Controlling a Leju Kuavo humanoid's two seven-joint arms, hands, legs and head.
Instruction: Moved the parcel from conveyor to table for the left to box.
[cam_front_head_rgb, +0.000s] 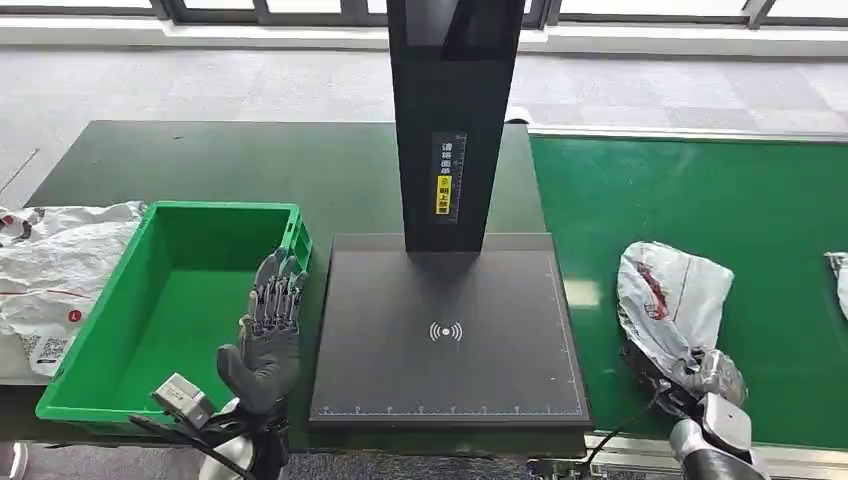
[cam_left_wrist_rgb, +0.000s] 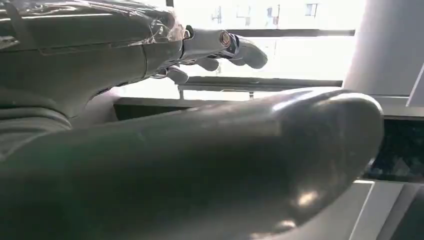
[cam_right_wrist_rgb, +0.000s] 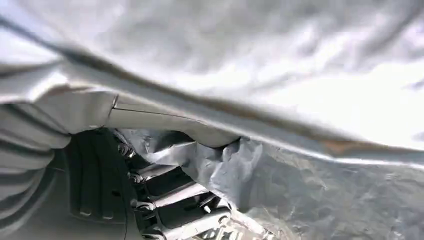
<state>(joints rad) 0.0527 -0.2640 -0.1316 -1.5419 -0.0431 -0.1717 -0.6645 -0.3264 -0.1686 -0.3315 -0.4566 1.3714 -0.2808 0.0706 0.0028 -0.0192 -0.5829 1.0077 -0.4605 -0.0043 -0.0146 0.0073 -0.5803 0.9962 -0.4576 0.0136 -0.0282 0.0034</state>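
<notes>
A: Head view: from where, facing which way?
B: From high on the body, forward and down over the bench.
A: Left wrist view?
B: Very close behind the left hand, facing bright windows.
A: Right wrist view?
B: Pressed against the parcel.
A: Shared parts?
B: Head view also shows the left hand and the parcel.

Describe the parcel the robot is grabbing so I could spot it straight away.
Look at the bright green conveyor belt, right of the black scanner platform. Near its front edge lies a crumpled silver-grey plastic mailer bag with a red mark, its near end gripped by the right robot hand. The other white bags lie at the far edges, untouched.
</notes>
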